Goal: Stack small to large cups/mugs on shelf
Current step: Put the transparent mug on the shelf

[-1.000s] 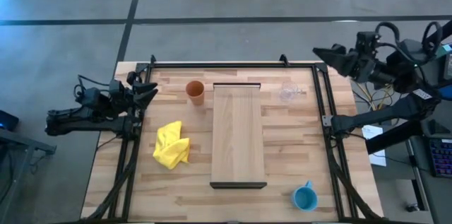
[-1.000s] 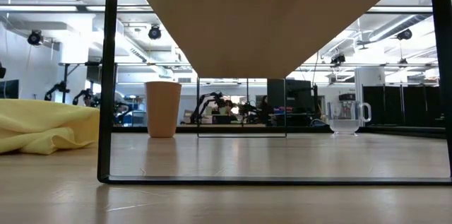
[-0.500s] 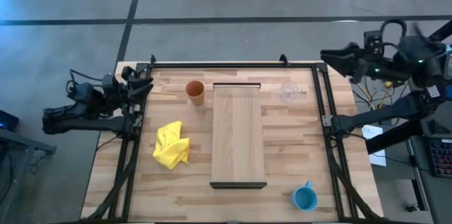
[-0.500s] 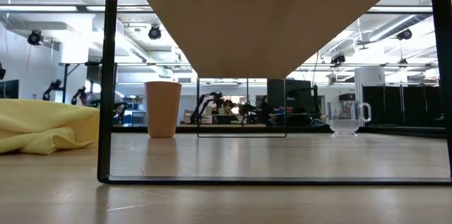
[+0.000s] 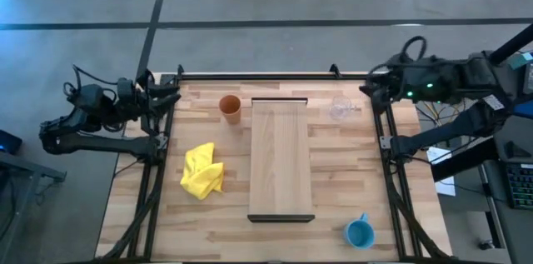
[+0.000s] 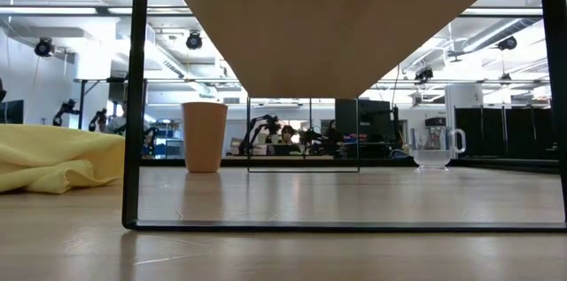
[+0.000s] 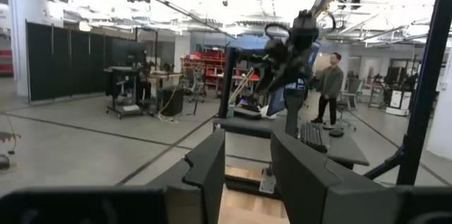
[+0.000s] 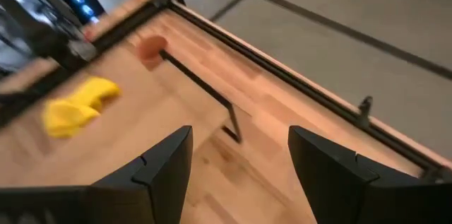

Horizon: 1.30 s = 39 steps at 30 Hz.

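Observation:
The pale wooden shelf (image 5: pixel 281 160) stands mid-table on dark legs (image 6: pixel 133 95). The orange-brown cup (image 5: pixel 231 107) stands upright on the tabletop by the shelf's far left corner; it also shows in the low view (image 6: pixel 204 136). The clear glass mug (image 5: pixel 341 110) stands right of the shelf's far end. The light-blue mug (image 5: pixel 359 232) stands at the near right. My left gripper (image 5: pixel 171 97) is open over the table's far left edge. My right gripper (image 5: pixel 371 87) is open over the far right corner, above the glass mug's side.
A crumpled yellow cloth (image 5: pixel 202 171) lies left of the shelf. A dark rail frame (image 5: pixel 258 75) runs round the tabletop. Bare tabletop shows between the shelf and the right rail. A person (image 7: pixel 328 86) stands in the room beyond the table.
My right gripper has swung from outside the far right corner toward the table and tipped down over it. My left gripper has risen a little, out of the low view.

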{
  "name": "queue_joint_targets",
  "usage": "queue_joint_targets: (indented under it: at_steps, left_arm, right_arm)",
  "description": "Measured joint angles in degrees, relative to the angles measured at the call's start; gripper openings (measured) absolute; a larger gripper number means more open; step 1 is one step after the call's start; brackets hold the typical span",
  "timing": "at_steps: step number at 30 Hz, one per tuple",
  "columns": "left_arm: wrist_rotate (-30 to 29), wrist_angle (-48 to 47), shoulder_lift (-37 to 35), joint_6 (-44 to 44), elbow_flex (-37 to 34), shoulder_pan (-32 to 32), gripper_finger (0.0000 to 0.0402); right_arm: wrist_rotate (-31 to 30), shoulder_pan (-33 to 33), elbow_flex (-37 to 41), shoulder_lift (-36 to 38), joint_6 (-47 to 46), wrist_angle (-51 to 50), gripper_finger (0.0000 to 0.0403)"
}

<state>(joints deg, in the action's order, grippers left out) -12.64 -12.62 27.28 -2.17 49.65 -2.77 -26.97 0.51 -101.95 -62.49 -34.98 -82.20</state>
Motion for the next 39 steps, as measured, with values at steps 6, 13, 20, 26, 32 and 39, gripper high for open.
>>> queue_joint_targets:
  at_steps: [6, 13, 20, 26, 32, 39]
  left_arm:
    - [0.66, -0.01, 1.28, -0.46, 2.07, 0.01, 0.0102]
    - [3.37, -0.14, 2.66, -0.48, 2.18, 0.01, 0.0102]
    - [5.15, -0.47, 3.85, -0.48, 3.35, 0.01, 0.0102]
    - [6.39, -0.96, 4.64, -0.44, 5.47, 0.03, 0.0102]
    - [6.38, -5.32, 5.51, -0.44, 6.27, 0.03, 0.0102]
    - [6.4, -5.06, 6.22, -0.46, 6.14, 0.03, 0.0102]
  right_arm:
    - [-0.28, 0.07, 0.27, -4.7, 2.42, -2.36, 0.0228]
    - [-0.04, 2.43, 0.83, -9.83, 1.68, -7.65, 0.0228]
    - [2.46, 8.96, 2.39, -13.83, 1.84, -7.92, 0.0228]
    - [5.67, 16.11, 5.44, -16.88, 1.95, -7.85, 0.0227]
    - [6.27, 20.83, 9.91, -19.35, 2.09, -7.84, 0.0227]
    - [7.64, 24.82, 14.91, -22.16, 2.07, -7.9, 0.0227]
